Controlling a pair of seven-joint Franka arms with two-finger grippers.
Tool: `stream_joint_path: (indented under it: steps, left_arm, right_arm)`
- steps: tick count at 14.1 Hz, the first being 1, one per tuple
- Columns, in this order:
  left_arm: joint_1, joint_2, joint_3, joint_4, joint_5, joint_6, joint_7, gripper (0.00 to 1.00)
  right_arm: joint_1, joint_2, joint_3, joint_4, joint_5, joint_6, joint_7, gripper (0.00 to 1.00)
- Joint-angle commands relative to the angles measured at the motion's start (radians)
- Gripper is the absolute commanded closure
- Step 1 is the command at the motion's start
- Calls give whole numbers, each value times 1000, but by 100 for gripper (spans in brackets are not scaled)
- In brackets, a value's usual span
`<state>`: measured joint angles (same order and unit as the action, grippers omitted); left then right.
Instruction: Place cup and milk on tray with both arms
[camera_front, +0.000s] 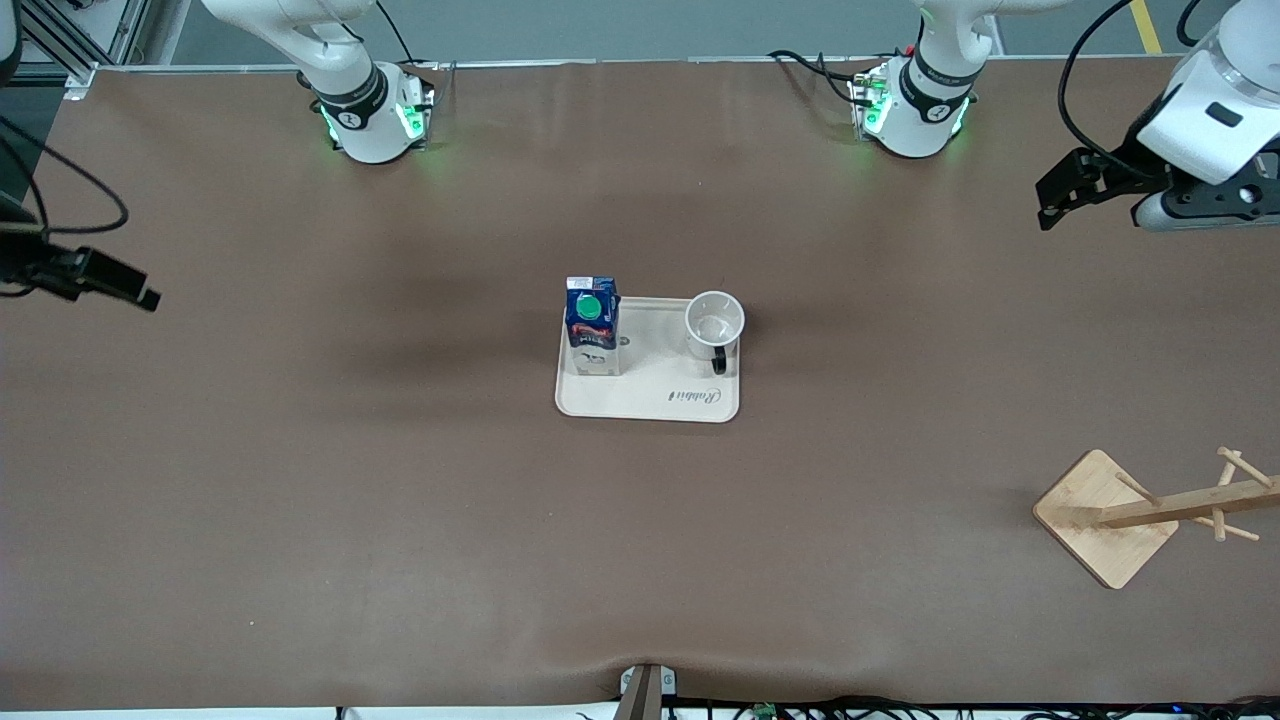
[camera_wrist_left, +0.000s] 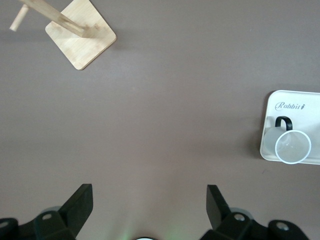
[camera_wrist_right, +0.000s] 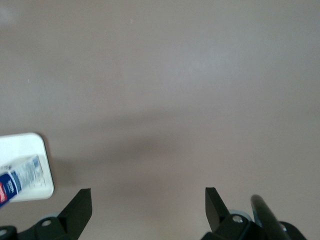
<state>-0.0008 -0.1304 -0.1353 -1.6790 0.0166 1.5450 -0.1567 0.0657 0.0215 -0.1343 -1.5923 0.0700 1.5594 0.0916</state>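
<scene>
Cup (camera_front: 714, 321) and milk (camera_front: 592, 327): both upright on the tray (camera_front: 640, 402), mid-tabletop, well clear of every edge. Milk stands at the tray's end toward my right arm; cup at the end toward my left arm, handle turned to the front camera's edge.

Left gripper (camera_wrist_left: 149, 200): raised over the tabletop edge at my left arm's end, jaws apart, holding nothing.

Right gripper (camera_wrist_right: 148, 201): raised over the tabletop edge at my right arm's end, jaws apart, holding nothing.

Wooden rack (camera_front: 1150, 512): near the corner toward the front camera at my left arm's end; not involved.

Step in hand: by my judgement, placement is finished and both arms are clear but still moving.

Next move: none needed beyond parking; avoid passing low over the tall carton.
</scene>
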Motion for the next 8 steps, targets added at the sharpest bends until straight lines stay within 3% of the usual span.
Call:
stream_joint_path:
  steps: [1, 5, 8]
  left_arm:
    - [15, -18, 3, 8, -10, -10, 16, 0]
    - [19, -6, 5, 47, -10, -17, 9, 0]
    - [21, 0, 5, 53, -10, -23, 9, 0]
  right_arm:
    - [-3, -58, 10, -92, -26, 27, 4, 0]
    - [-9, -20, 10, 82, -45, 13, 5, 0]
    - [-4, -20, 10, 103, -71, 14, 5, 0]
